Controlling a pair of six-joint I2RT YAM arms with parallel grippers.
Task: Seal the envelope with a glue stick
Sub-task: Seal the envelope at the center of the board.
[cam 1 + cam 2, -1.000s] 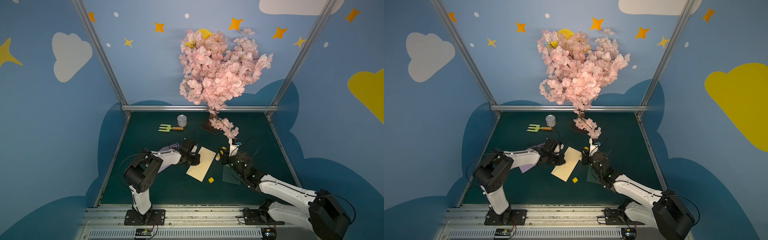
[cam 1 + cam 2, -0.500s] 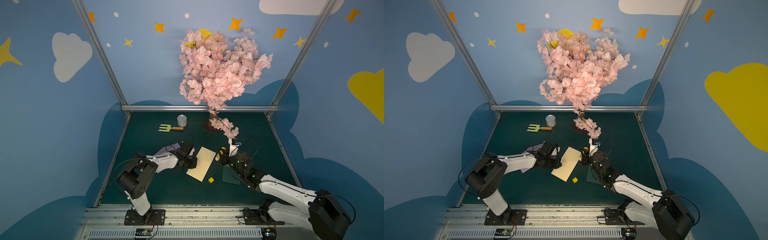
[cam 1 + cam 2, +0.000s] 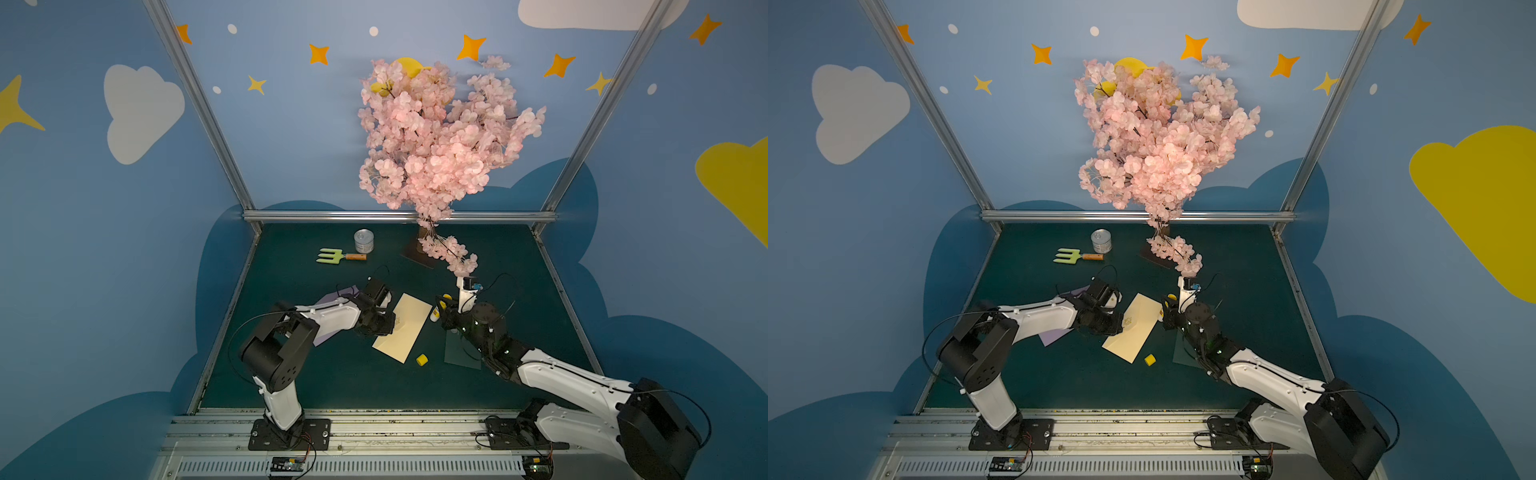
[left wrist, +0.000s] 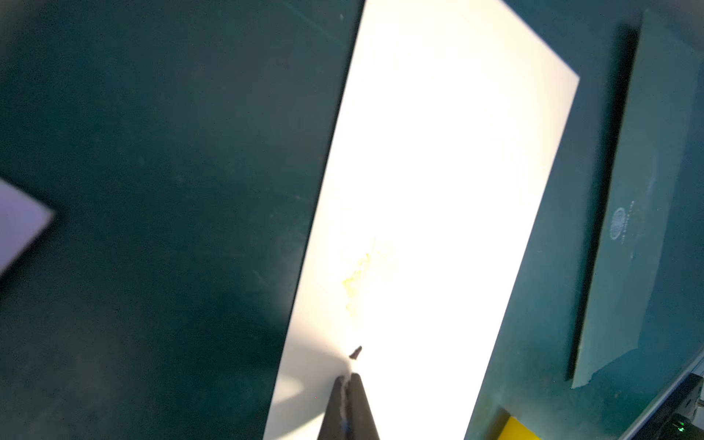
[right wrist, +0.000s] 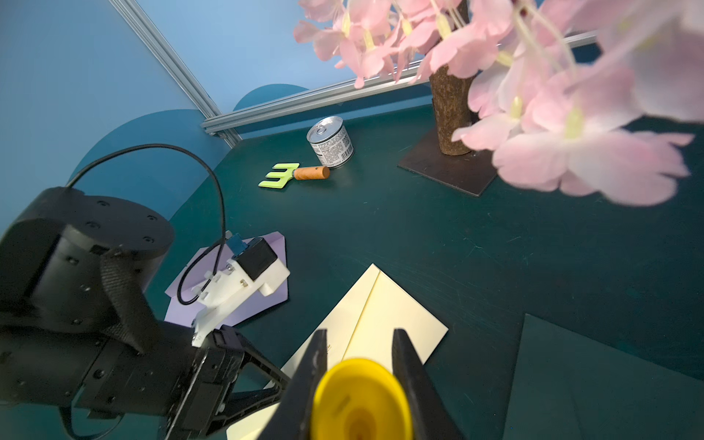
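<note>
Both claws are shut mid-frame: right claw (image 5: 359,337) grips the glue stick (image 5: 360,400), left claw (image 4: 348,381) presses the folded envelope (image 4: 438,190); it looks nearly sealed.

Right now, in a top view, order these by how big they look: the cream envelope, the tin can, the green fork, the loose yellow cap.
1. cream envelope, clearly largest.
2. green fork and tin can: too alike to rank; the fork is longer, the can fatter.
3. yellow cap, smallest.

The envelope (image 3: 409,332) is smooth matt paper; the glue stick (image 5: 360,400) glossy yellow plastic; the can (image 5: 330,143) shiny metal; the desk (image 3: 332,374) matt, faintly scratched.
</note>
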